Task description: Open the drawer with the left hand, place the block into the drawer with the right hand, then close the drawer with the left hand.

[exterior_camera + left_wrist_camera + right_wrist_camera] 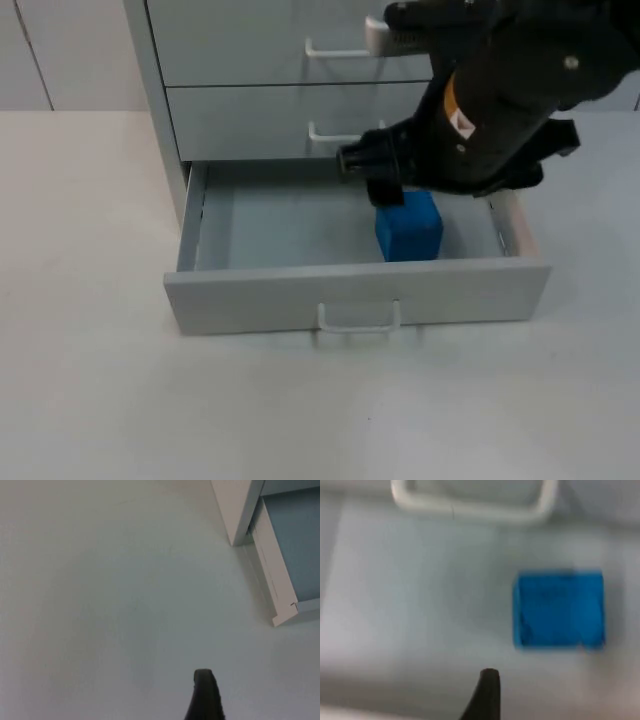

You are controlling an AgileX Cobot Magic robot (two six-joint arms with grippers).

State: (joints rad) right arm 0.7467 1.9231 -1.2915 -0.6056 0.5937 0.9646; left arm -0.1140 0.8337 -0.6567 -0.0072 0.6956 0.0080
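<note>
Right gripper [385, 185] is seen in the top view at upper centre-right of the frame, hanging over the back of the open drawer, just above the blue block; whether its fingers are parted or closed cannot be told, since the bulky black arm hides them. No contact between the gripper and the block can be made out.

The blue block [409, 226] is a matte, square-edged cube with a smooth, even surface. It is set on the floor of the bottom drawer [270, 285], toward the drawer's right half and close behind the front panel. In the right wrist view the block [560, 609] is seen from above as a plain blue square lying flat on the pale grey drawer floor, apart from the black fingertip [485, 695].

The drawer is a shallow rectangular tray of smooth, grey-painted sheet material with thin upright walls and a flat front panel. A slim white bar handle [358, 318] is fixed at the middle of that panel. The drawer is pulled well out of a grey cabinet [230, 60], whose two upper drawers are shut and carry like handles.

The left gripper's fingertip [204, 696] is seen in the left wrist view above the bare white table top [100, 605], well apart from the drawer's corner [285, 617]; its state cannot be told. The left arm waits.
</note>
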